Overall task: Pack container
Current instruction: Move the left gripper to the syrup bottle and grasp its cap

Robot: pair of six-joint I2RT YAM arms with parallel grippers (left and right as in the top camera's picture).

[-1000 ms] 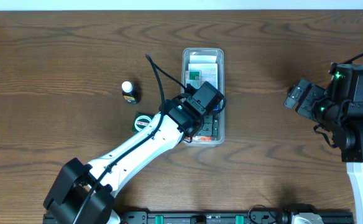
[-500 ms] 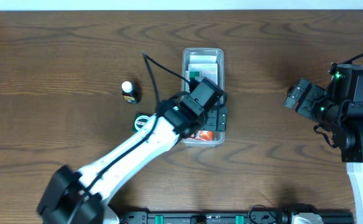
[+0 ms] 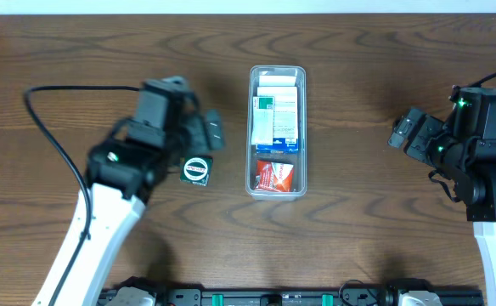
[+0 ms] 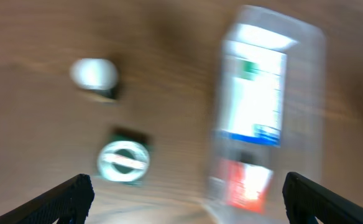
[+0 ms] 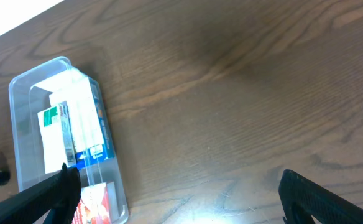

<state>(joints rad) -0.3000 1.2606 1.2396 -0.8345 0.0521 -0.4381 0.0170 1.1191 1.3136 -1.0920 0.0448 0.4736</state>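
The clear container (image 3: 251, 127) lies lengthwise at the table's middle. It holds a white, green and blue box (image 3: 276, 119) at the far part and a red box (image 3: 275, 176) at the near end. My left gripper (image 3: 212, 133) is open and empty, left of the container and above a small green box with a round label (image 3: 196, 170). Its wrist view is blurred and shows the container (image 4: 312, 93), the green box (image 4: 124, 162) and a white-capped bottle (image 4: 93, 73). My right gripper (image 3: 405, 133) is open and empty, far right of the container (image 5: 63, 60).
The white-capped bottle is hidden under the left arm in the overhead view. The table's far edge (image 5: 20, 28) runs some way behind the container. The right arm's base (image 3: 494, 195) stands at the near edge.
My left gripper has pulled out of the container's near end and swung left, over the bottle and green box. The red box now lies uncovered in the container. The right arm has not moved.
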